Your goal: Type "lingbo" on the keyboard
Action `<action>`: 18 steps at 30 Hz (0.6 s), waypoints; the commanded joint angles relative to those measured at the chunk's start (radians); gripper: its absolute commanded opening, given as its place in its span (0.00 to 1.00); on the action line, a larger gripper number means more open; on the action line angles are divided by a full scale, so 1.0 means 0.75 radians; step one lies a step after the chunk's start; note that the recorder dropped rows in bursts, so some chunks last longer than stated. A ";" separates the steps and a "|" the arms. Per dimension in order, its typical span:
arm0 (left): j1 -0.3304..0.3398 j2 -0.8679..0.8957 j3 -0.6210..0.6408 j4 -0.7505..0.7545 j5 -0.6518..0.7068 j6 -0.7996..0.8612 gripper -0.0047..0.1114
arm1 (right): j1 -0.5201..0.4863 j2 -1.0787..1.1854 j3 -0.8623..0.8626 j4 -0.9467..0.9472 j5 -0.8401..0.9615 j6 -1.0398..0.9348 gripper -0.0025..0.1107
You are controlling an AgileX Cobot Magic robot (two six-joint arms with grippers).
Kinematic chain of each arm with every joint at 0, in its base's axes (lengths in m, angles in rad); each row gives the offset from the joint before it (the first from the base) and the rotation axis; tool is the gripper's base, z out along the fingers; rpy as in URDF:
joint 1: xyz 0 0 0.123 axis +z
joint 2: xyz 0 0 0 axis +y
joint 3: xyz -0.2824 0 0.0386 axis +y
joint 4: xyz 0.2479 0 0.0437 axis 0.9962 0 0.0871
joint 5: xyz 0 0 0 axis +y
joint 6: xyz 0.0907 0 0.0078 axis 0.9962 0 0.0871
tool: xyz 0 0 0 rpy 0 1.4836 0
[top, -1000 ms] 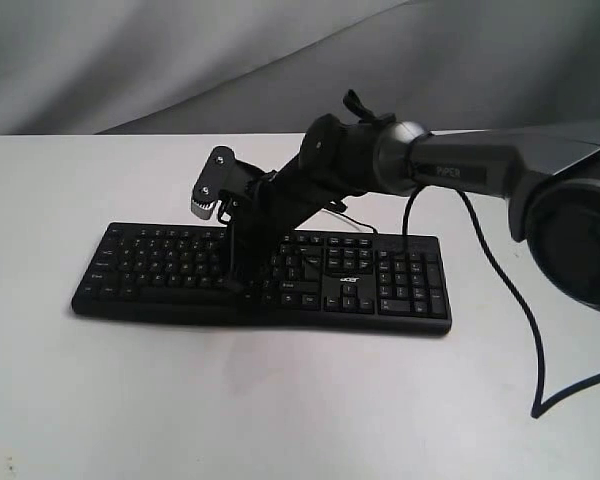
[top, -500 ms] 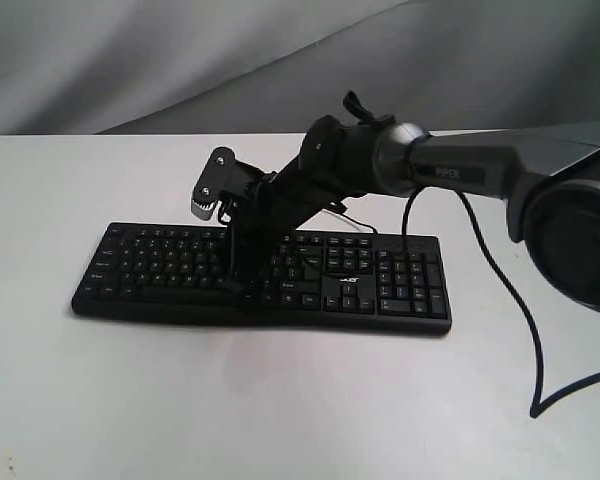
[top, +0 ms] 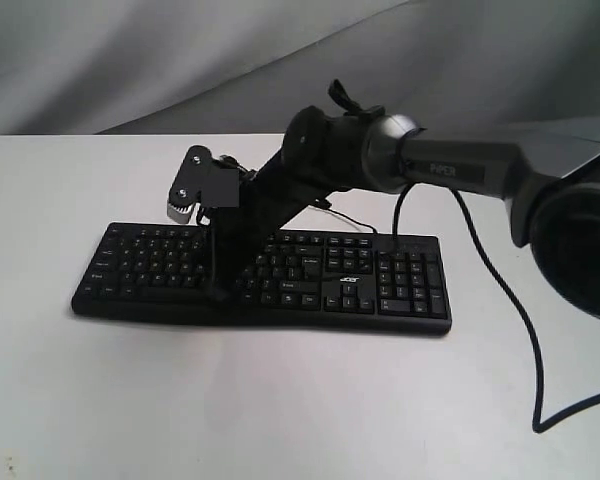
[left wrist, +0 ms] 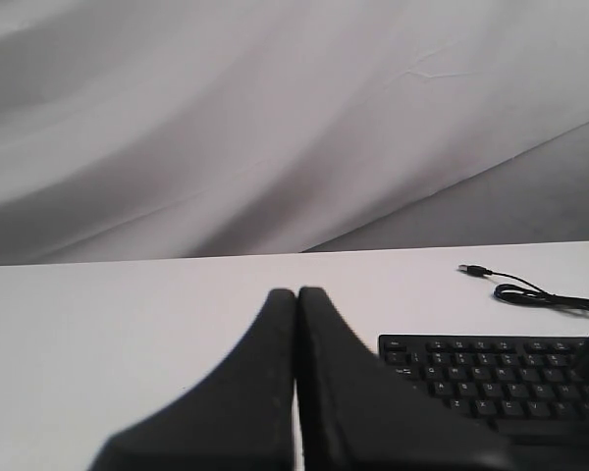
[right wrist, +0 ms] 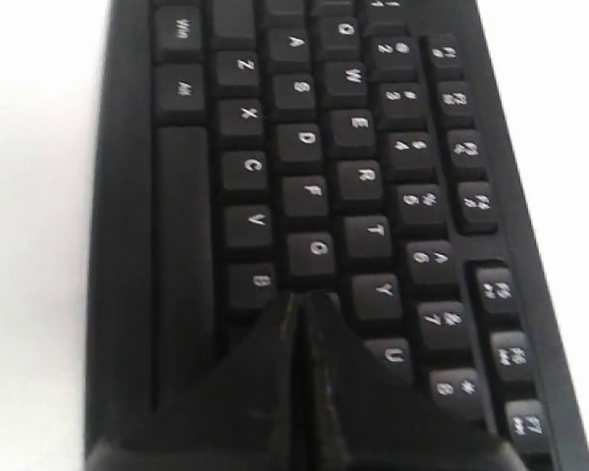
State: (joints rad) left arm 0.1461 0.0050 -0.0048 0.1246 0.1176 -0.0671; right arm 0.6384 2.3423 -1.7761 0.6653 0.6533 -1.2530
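The long black keyboard point(top: 150, 268) lies flat on the white table point(top: 280, 400). My right gripper point(top: 217, 292) reaches across it from the right, pointing down, its tips low over the left-middle letter keys. In the right wrist view the right gripper point(right wrist: 299, 296) is shut, its tip between the B key point(right wrist: 253, 283) and the Y key point(right wrist: 378, 291), just past the G key point(right wrist: 314, 250); whether it touches a key I cannot tell. My left gripper point(left wrist: 296, 292) is shut and empty, off the keyboard's point(left wrist: 481, 368) end, and out of the exterior view.
The keyboard's thin USB cable point(left wrist: 535, 293) curls loose on the table behind it, plug point(left wrist: 471, 269) free. A thick black arm cable point(top: 505, 300) hangs and loops at the right. A grey cloth backdrop point(top: 130, 60) closes the far side.
My right gripper has shifted left along the keyboard, from the middle keys toward the left-middle letter keys, still shut. The keyboard has not moved.
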 commanded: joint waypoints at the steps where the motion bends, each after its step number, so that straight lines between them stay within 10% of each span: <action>1: -0.009 -0.007 0.006 0.000 -0.012 -0.003 0.04 | 0.024 -0.003 -0.008 -0.011 0.020 0.006 0.02; 18: -0.009 -0.007 0.006 0.000 -0.012 -0.003 0.04 | 0.024 0.024 -0.008 -0.014 0.009 0.006 0.02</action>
State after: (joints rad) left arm 0.1461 0.0050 -0.0048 0.1246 0.1176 -0.0671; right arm 0.6565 2.3648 -1.7761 0.6559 0.6606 -1.2508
